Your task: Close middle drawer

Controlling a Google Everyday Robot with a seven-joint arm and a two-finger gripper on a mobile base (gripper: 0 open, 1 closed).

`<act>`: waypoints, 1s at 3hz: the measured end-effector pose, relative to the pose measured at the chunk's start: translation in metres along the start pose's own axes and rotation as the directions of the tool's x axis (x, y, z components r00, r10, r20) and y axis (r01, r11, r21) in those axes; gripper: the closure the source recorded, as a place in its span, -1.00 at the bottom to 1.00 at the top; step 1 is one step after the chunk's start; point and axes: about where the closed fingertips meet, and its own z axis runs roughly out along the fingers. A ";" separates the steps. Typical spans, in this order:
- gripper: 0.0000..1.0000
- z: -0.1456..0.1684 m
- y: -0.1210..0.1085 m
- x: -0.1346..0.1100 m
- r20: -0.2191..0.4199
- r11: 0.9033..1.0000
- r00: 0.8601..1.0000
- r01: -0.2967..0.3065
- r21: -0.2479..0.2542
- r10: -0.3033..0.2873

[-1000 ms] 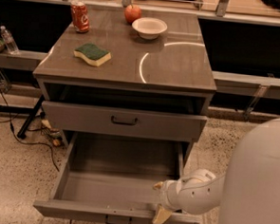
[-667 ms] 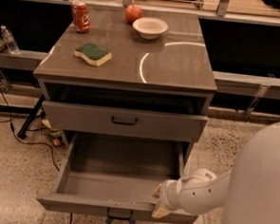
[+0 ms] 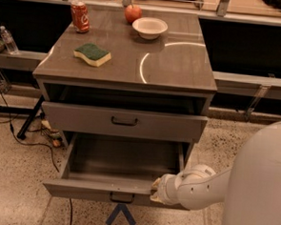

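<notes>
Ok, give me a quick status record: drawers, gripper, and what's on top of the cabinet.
middle drawer: pulled far out, not closed yet
top drawer: out a little
lowest drawer: hidden beneath the middle drawer
gripper: at the front edge of the middle drawer, just right of its handle
cabinet top: red can, apple, white bowl, sponge
suggested next move: probably push the front straight in

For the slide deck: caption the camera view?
Gripper at the open middle drawer's front edge, right of its handle.
</notes>
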 end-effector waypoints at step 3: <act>-0.45 -0.018 -0.001 -0.001 0.004 0.999 1.000 -0.020 0.026 0.020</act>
